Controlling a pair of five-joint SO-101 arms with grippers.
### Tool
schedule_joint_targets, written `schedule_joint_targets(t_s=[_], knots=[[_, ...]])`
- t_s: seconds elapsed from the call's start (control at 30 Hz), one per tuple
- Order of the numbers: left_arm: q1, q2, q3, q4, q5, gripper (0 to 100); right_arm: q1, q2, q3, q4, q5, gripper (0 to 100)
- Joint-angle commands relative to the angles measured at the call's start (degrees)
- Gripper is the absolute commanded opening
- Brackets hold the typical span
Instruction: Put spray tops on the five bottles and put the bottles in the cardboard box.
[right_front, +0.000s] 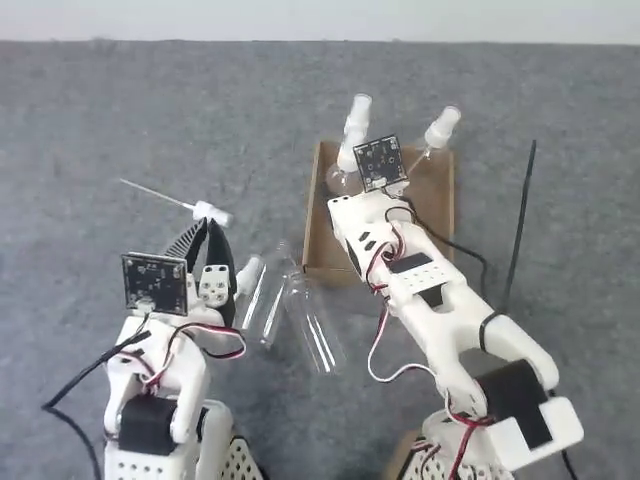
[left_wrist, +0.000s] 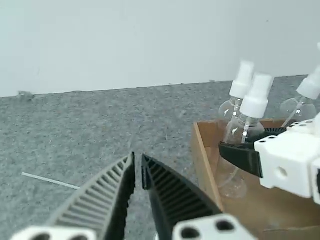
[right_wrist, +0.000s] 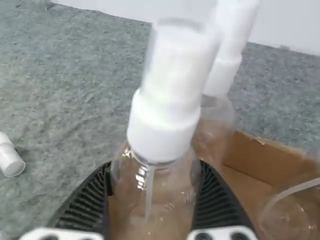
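Risk: right end effector (right_wrist: 152, 205) clamping capped bottle (right_wrist: 156, 172) at cardboard box (right_front: 440, 205), left end effector (left_wrist: 138, 167) closed empty, release may topple neighbouring bottles (right_front: 441, 124).

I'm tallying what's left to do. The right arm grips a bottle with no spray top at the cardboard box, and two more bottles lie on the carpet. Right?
Not quite. The right wrist view shows the bottle between the fingers already wearing a white spray top. The rest holds: it is at the cardboard box, and two more bottles lie on the carpet.
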Motion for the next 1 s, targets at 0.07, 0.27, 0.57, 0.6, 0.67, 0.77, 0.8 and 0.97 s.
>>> schedule_joint_targets(t_s=[0.07, 0.27, 0.57, 0.6, 0.67, 0.77, 0.8, 0.97], knots=[[-0.18, 1.14, -0.40, -1.58, 0.09, 1, 0.40, -0.66, 0.53, -1.10, -0.62, 0.6], [-0.18, 1.14, -0.40, -1.67, 0.09, 1, 0.48, -0.92, 1.67, -1.10, -0.62, 0.7], [-0.18, 1.14, -0.40, -1.67, 0.09, 1, 0.57, -0.92, 1.76, -1.10, -0.53, 0.7], [-0.18, 1.14, -0.40, -1.67, 0.09, 1, 0.57, -0.92, 1.76, -1.10, -0.53, 0.7], [-0.18, 1.14, -0.40, -1.67, 0.09, 1, 0.66, -0.92, 1.76, -1.10, -0.53, 0.7], [-0.18, 1.14, -0.31, -1.67, 0.09, 1, 0.66, -0.92, 1.76, -1.10, -0.53, 0.7], [-0.18, 1.14, -0.31, -1.67, 0.09, 1, 0.66, -0.92, 1.76, -1.10, -0.53, 0.7], [-0.18, 1.14, -0.31, -1.67, 0.09, 1, 0.66, -0.92, 1.76, -1.10, -0.53, 0.7]])
